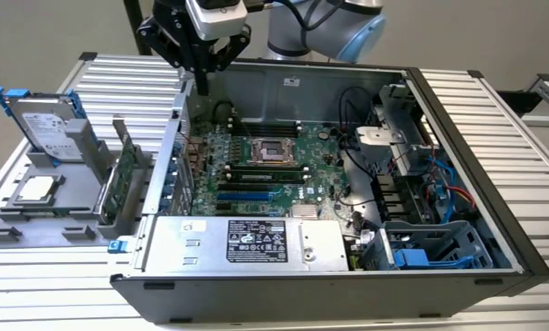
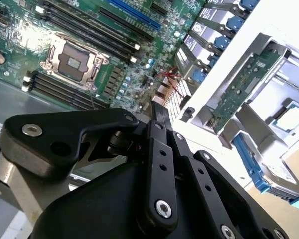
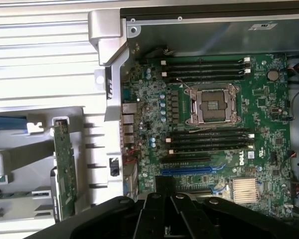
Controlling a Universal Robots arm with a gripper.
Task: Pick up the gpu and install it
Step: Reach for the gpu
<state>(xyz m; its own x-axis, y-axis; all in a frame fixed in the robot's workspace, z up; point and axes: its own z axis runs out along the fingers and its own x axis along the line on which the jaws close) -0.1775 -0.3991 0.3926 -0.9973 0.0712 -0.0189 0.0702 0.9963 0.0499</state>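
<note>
The gpu (image 1: pixel 120 181) stands on edge in a grey holder (image 1: pixel 35 231) outside the open computer case, at the exterior view's left. Its green circuit board face shows in both wrist views (image 2: pixel 243 90) (image 3: pixel 65 167). My gripper (image 1: pixel 203 84) hangs above the case's back corner, higher than the gpu and apart from it. The black fingers are pressed together with nothing between them, and they show over the motherboard's edge in both wrist views (image 2: pixel 157 106) (image 3: pixel 164 182).
The open case (image 1: pixel 458 138) holds a green motherboard (image 1: pixel 256 165) with an empty processor socket (image 1: pixel 274 150), blue expansion slots (image 1: pixel 252 196) and a power supply (image 1: pixel 247 241). On the grey holder stand a silver hard drive (image 1: pixel 49 127) in a blue caddy and a processor chip (image 1: pixel 37 187).
</note>
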